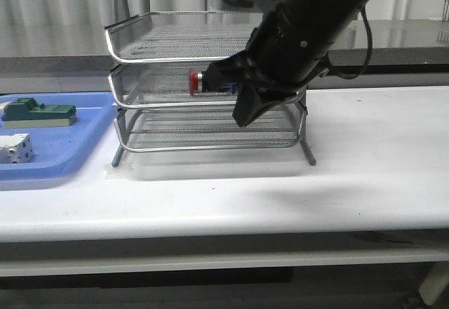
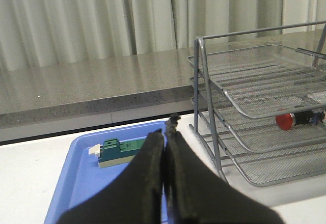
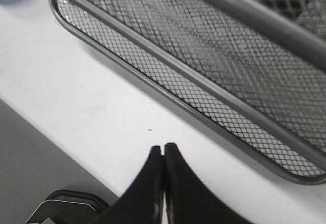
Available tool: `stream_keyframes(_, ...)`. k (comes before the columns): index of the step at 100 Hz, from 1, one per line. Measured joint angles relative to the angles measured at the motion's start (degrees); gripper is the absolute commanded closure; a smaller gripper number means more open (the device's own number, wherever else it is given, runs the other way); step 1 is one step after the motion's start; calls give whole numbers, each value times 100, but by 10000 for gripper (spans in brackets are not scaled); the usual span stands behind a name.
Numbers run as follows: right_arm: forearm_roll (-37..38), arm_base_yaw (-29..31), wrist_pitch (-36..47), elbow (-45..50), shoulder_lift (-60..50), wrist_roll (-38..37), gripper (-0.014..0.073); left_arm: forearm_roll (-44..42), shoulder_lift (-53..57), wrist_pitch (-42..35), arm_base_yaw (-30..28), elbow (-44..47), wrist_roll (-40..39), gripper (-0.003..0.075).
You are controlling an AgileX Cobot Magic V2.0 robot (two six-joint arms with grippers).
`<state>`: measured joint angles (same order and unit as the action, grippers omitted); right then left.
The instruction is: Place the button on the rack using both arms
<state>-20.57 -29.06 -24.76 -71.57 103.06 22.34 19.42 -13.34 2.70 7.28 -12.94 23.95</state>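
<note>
Button (image 1: pixel 195 82) lies on the rack (image 1: pixel 140 105) middle tier, looks released. Right gripper (image 3: pixel 163 155) pinched together, empty, over the table edge; left gripper (image 2: pixel 165 142) likewise, likely parked clear.

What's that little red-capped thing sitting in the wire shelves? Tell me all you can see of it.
The button is a small push-button with a round red cap, a dark cylindrical body and a bit of blue at its rear end. It lies on its side on the mesh of the middle tier of the silver wire rack, cap pointing toward the blue tray's side. In the left wrist view nothing grips it; the front view partly hides its rear behind the right arm.
</note>
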Motion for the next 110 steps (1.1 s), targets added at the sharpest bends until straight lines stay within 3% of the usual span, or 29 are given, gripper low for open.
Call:
stream_keyframes(23,58,54,-1,581,-804,-10,650,0,0,0,0,0,0,741)
stream_keyframes(44,102,470,257,1461,-1699,-183,650,0,0,0,0,0,0,741)
stream_keyframes(64,102,902,394,2323,-2848,-335,650,0,0,0,0,0,0,741)
stream_keyframes(110,102,1274,507,3733,-5433,-523,650,0,0,0,0,0,0,741)
